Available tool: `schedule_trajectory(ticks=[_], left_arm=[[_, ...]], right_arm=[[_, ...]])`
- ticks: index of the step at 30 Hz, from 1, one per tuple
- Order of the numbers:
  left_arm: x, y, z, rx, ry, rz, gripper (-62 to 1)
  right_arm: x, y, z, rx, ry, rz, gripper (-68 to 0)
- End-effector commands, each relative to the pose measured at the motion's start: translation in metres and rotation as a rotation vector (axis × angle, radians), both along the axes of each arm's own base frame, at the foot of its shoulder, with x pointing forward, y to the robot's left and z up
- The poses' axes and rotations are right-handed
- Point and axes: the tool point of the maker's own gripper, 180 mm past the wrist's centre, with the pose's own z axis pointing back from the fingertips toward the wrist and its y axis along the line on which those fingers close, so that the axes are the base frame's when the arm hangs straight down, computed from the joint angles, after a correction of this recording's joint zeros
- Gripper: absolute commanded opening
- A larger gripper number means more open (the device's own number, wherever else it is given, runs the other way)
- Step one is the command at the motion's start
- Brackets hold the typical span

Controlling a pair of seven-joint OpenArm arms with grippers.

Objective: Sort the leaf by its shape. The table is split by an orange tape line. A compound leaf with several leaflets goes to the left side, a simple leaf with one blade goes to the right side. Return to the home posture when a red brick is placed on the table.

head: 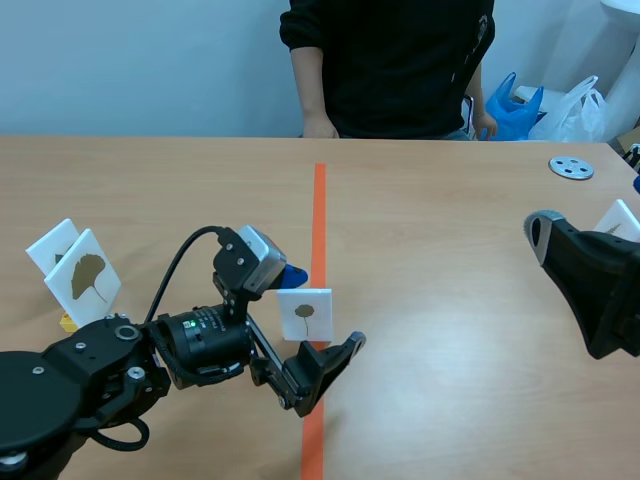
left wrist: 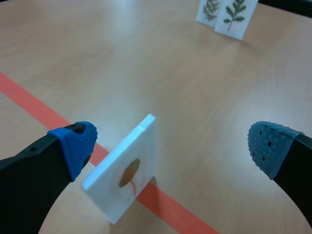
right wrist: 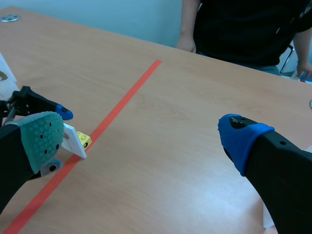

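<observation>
On tape line (left wrist: 29, 105), leaf card (left wrist: 127, 168) stands inside spread left claw (left wrist: 173, 145).

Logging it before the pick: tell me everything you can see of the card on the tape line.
The card is a thick white square plate bearing one small brown leaf on a stem. It stands upright on the orange tape, with a yellow brick at its foot, between the left gripper's open jaws, ungripped.

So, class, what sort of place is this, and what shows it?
Probably a robotics lab: two black robot arms over a wooden table split by an orange tape line, with white leaf cards standing on it.
</observation>
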Motion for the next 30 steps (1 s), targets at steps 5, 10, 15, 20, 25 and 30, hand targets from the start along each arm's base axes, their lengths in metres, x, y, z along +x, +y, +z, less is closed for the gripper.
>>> schedule_trajectory(ticks=[5, 10, 15, 20, 25, 30], left_arm=[[0.010, -0.007, 0.005, -0.035, -0.037, -0.002, 1.4], [0.016, -0.001, 0.004, -0.030, -0.050, 0.025, 1.4], [0.015, 0.005, -0.007, -0.008, -0.024, 0.037, 1.4], [0.015, 0.005, -0.009, -0.007, -0.020, 0.039, 1.4], [0.015, 0.005, -0.009, -0.007, -0.019, 0.038, 1.4], [0.014, 0.004, -0.011, 0.008, -0.028, 0.042, -20.3]], right_arm=[[0.002, -0.003, 0.007, 0.010, -0.026, -0.010, 0.4], [0.002, -0.003, 0.008, 0.012, -0.030, -0.010, 0.4], [0.002, -0.003, 0.008, 0.012, -0.030, -0.010, 0.4], [0.002, -0.003, 0.008, 0.012, -0.030, -0.010, 0.4], [0.002, -0.003, 0.008, 0.013, -0.031, -0.010, 0.4], [0.002, -0.003, 0.008, 0.014, -0.033, -0.010, 0.4]])
